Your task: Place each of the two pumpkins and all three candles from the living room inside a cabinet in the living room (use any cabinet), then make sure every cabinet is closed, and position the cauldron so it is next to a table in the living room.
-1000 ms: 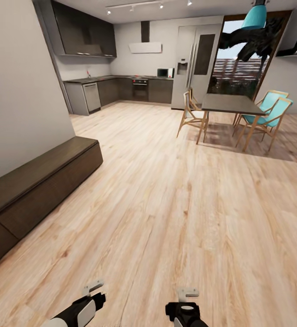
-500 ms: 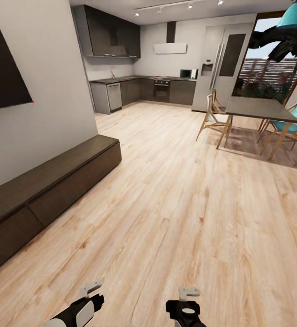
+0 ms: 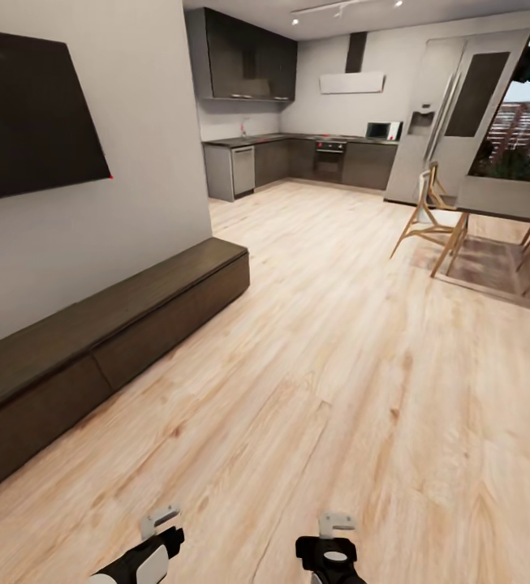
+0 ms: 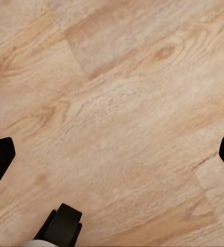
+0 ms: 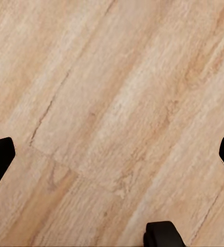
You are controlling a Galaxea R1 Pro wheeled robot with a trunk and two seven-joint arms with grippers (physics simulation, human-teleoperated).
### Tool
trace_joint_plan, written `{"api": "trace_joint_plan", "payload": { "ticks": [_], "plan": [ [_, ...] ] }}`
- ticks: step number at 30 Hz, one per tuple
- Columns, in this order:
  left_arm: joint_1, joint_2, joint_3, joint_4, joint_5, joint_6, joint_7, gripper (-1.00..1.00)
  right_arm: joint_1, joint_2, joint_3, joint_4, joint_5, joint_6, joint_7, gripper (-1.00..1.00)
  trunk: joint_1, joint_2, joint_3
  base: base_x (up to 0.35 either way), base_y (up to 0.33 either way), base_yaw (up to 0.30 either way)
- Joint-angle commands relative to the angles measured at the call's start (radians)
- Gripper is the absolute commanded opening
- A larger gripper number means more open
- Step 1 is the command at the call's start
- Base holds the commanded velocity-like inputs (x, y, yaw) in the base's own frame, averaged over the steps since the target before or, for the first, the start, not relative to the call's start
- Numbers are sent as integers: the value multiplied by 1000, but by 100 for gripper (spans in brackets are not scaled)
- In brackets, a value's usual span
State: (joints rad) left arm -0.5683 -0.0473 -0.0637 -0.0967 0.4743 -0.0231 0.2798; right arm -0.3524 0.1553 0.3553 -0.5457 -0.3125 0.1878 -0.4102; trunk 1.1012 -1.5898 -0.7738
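Left gripper (image 3: pixel 160 519) and right gripper (image 3: pixel 337 523) at bottom edge of the head view, both spread wide, holding nothing, over bare plank floor (image 3: pixel 338 365). Transit step, judging by this: no pumpkins, candles or cauldron in sight. Cabinet (image 3: pixel 102 341) runs along left side under a dark wall panel (image 3: pixel 29 113), all fronts shut, contents hidden. Next: find the items. Dining table (image 3: pixel 508 199) upper right.

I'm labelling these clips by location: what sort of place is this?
An open-plan home, apparently: a kitchen with dark cabinets at the back, a dining table with wooden chairs, and a long low dark cabinet under a wall-mounted screen.
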Motion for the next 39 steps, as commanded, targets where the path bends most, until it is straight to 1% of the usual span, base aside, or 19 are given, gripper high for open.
{"api": "trace_joint_plan", "payload": {
  "ticks": [1, 6, 9, 39],
  "plan": [
    [-1, 0, -7, 1, 9, -3, 4, 100, 0, 0, 7, -2, -7, 5, -9, 100, 1, 0, -1, 328, -92, 281],
    [-1, 0, -7, 1, 9, -4, 4, 100, 0, 1, 7, -2, -7, 5, -9, 100, 1, 0, -4, 255, -177, 281],
    [-1, 0, -7, 2, 9, -5, 4, 100, 0, 2, 8, -2, -7, 5, -9, 100, 1, 0, -5, 105, -111, 281],
    [0, -2, -7, 3, 8, -6, 4, 100, 0, 6, 8, -2, -4, 5, -9, 100, 1, 0, -24, 3, -4, 278]
  ]
}}
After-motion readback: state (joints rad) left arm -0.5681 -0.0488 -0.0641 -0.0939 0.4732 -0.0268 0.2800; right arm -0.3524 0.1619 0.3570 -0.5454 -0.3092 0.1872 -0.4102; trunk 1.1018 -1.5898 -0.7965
